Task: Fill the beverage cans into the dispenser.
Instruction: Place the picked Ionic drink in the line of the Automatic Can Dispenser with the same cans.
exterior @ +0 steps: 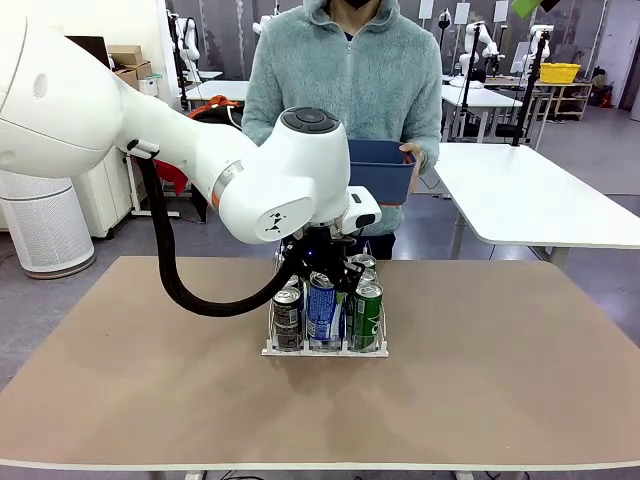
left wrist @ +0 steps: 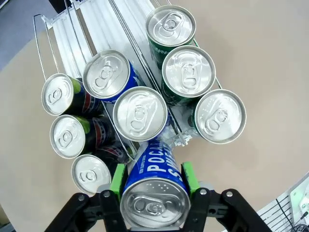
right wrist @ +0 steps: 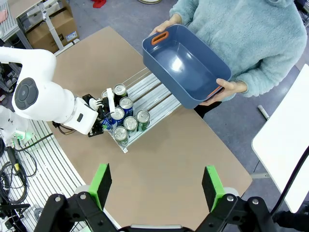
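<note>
while clamped between green pads at the bottom centre of the left wrist frame, blue-and-white can (left wrist: 155, 186) hangs tilted over the near end of the middle lane, base toward the rack, silver top toward the lens. left pincer (left wrist: 154, 193) pinching that can by its sides. judged step: lowering the last can into the dispenser (exterior: 325, 349), at the centre of the front frame on the desk (exterior: 500, 370). next move likely calls for righting the can, easing it down between the thin wire dividers without knocking the neighbours, then releasing. already seated: two more blue cans (left wrist: 140, 113) up the middle lane, three green cans (left wrist: 188, 71) on the right of the wrist frame, three black cans (left wrist: 67, 137) on the left. smooth slim aluminium cylinders, brushed silver lids with pull tabs, glossy printed walls; likely slippery. white ribbed lane floor, low front lip. right pincer (right wrist: 157, 188) spread wide and holding nothing, high above the desk at the bottom of its own frame. person's hands (right wrist: 227, 89) holding an empty dark blue plastic bin (right wrist: 186, 65), rounded corners, upper centre of that frame. matte tan desk top.
</note>
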### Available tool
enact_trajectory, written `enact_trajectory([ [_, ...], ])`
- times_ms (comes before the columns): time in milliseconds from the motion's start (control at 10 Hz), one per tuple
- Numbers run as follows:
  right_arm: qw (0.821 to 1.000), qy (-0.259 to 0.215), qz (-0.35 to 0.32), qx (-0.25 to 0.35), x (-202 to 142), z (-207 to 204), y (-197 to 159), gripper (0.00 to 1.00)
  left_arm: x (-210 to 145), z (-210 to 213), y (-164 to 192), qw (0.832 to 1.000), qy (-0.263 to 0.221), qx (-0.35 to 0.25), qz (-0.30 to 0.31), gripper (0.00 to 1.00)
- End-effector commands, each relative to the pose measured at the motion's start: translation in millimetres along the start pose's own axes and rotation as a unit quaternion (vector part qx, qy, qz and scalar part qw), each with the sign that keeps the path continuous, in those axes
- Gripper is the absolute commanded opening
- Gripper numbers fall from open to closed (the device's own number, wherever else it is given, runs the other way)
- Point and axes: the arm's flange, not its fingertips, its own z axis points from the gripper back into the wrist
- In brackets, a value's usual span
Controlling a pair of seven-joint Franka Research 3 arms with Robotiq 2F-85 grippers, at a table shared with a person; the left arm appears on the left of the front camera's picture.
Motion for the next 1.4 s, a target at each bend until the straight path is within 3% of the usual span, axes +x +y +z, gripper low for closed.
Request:
enact_trajectory([
  [0, 1.000, 0.001, 0.000, 0.000, 0.2, -0.6, 0.2, 1.00, -1.0, 1.9, -0.3, 1.000, 0.002, 0.003, -0.001, 0.57],
  [500, 1.000, 0.001, 0.000, 0.000, 0.2, -0.6, 0.2, 1.00, 0.7, -6.9, -0.7, 1.000, 0.013, 0.004, 0.006, 0.57],
  [1300, 1.000, 0.001, 0.000, 0.000, 0.2, -0.6, 0.2, 1.00, 36.3, -28.9, 16.0, 0.999, -0.033, -0.001, 0.025, 0.57],
])
